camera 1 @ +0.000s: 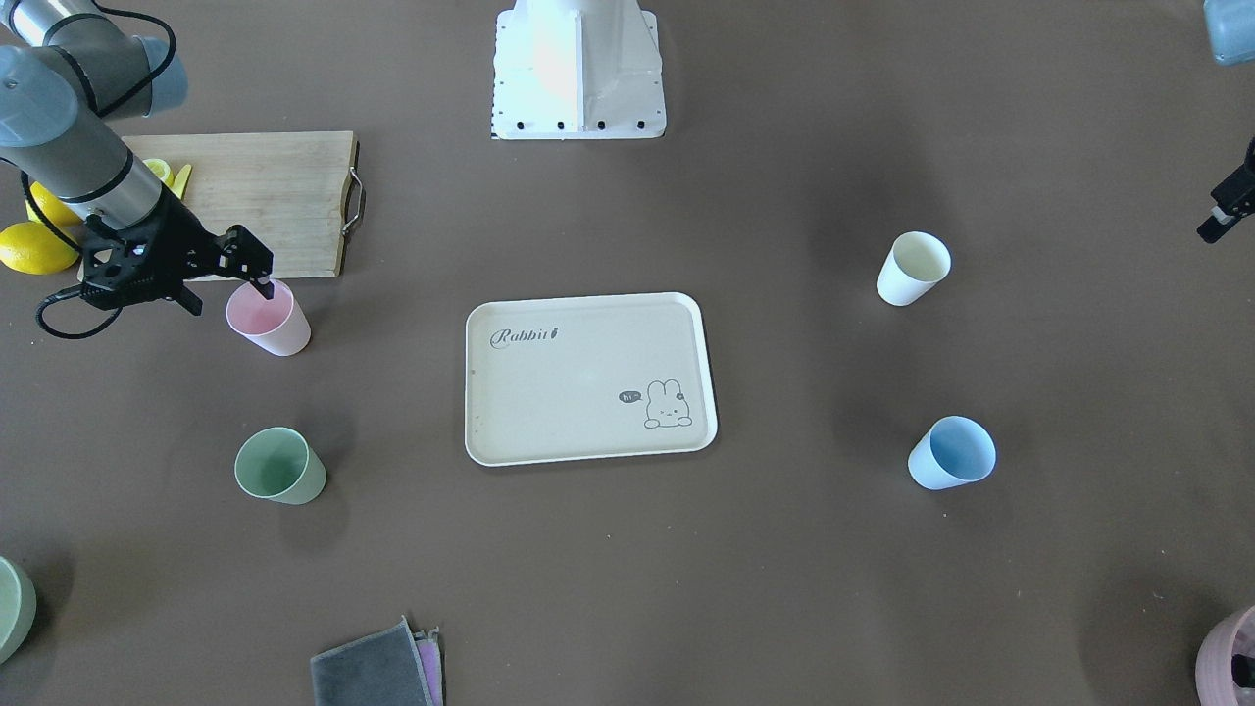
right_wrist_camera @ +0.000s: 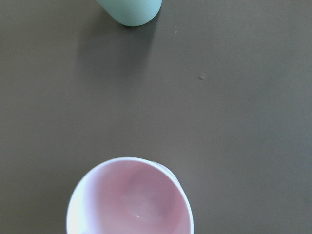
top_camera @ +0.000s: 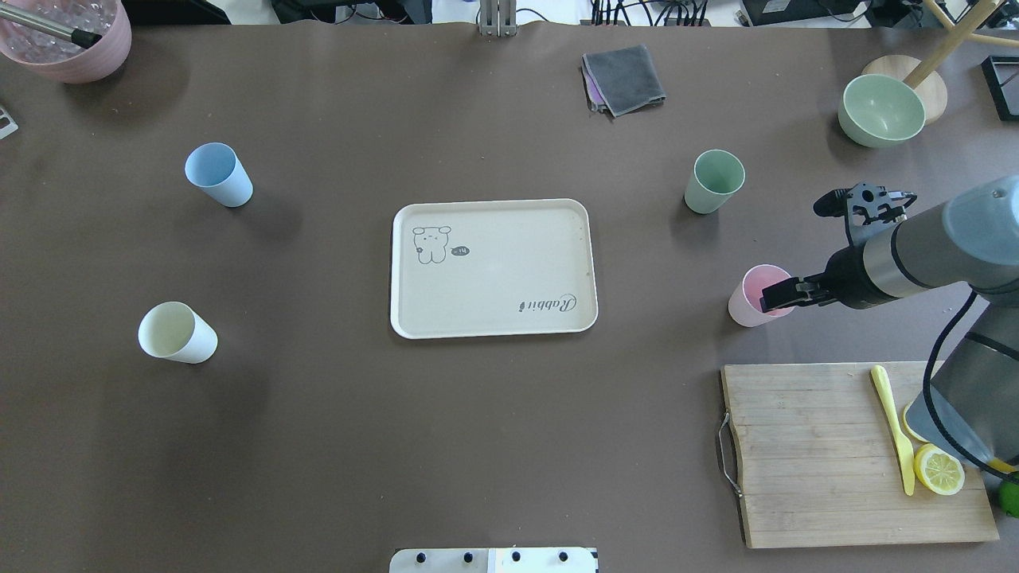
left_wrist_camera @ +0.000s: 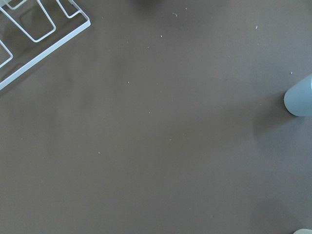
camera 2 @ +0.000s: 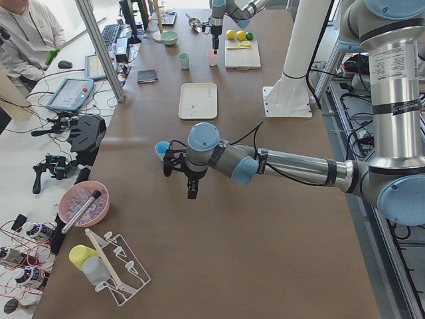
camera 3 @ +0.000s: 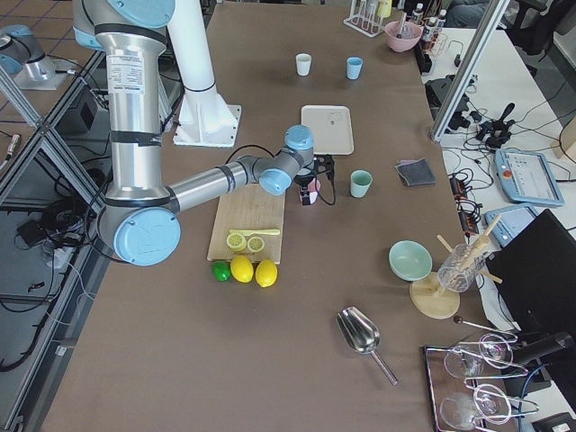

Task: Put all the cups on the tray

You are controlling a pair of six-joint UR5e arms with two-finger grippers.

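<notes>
Hanging over the pink cup: the right gripper [camera 1: 228, 297]. One black finger [camera 1: 262, 284] is down at the cup's rim. I cannot tell if it touches.
Right jaws: wide apart, with nothing held between them.
Pink cup [camera 1: 279, 331]: stands up on the counter, off the tray. It is on the robot's right half, near the corner of the wooden board [top_camera: 820, 454].
Tray [camera 1: 569, 392]: lies flat in the middle of the counter, with the bunny drawing facing up.
Green cup [camera 1: 279, 469]: stands up on the right half too, closer to the far edge than the pink cup and well apart from the tray.
White cup [camera 1: 912, 270]: stands on the left half, closer to the robot's edge.
Blue cup [camera 1: 951, 454]: stands on the left half, closer to the far edge.
Left gripper [camera 2: 191, 186]: hangs over bare counter toward the left end, near the blue cup.
Left jaws: wide apart.
Wooden board: lies by the robot's edge near the right end, with a lemon half [top_camera: 939, 469] and a yellow knife [top_camera: 896, 430] on it.
Grey cloth [top_camera: 625, 78]: lies folded by the far edge.
Green bowl [top_camera: 880, 110]: sits near the far right corner.
Pink bowl [top_camera: 95, 64]: sits in the far left corner.
</notes>
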